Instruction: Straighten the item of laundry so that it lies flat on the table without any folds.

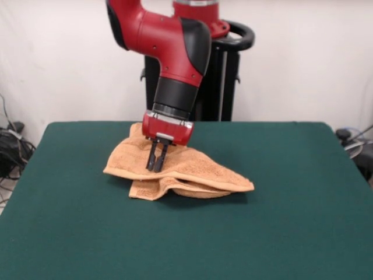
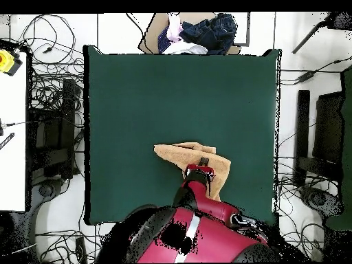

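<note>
Green table (image 1: 291,192) bears folded towel (image 1: 198,169); gripper (image 1: 156,168) touching it.

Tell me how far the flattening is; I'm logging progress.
Nothing looks done: the towel lies bunched in overlapping folds on the table. In hand: the gripper is down on its top layer, fingers close together. Left: spreading every fold flat.

Even, soft indoor light, a faint shadow under the towel (image 1: 180,169) on the table (image 1: 280,221), no glare.
</note>
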You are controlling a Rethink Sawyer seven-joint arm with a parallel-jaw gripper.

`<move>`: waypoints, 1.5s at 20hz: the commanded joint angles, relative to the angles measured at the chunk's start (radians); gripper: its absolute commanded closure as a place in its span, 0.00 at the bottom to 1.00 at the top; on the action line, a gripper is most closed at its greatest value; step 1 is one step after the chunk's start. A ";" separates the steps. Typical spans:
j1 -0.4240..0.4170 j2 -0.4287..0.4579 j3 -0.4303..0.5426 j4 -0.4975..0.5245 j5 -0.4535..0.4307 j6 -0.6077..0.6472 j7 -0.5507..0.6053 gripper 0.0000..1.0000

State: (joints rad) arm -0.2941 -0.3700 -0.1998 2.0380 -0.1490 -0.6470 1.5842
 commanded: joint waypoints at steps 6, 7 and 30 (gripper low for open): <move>0.041 0.005 0.033 -0.064 0.091 -0.029 0.202 1.00; 0.031 0.007 0.039 -0.062 0.082 -0.041 0.212 1.00; -0.034 -0.050 0.082 -0.067 0.003 0.058 0.188 0.00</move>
State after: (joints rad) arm -0.3141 -0.3931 -0.1980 2.0383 -0.1303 -0.6466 1.5842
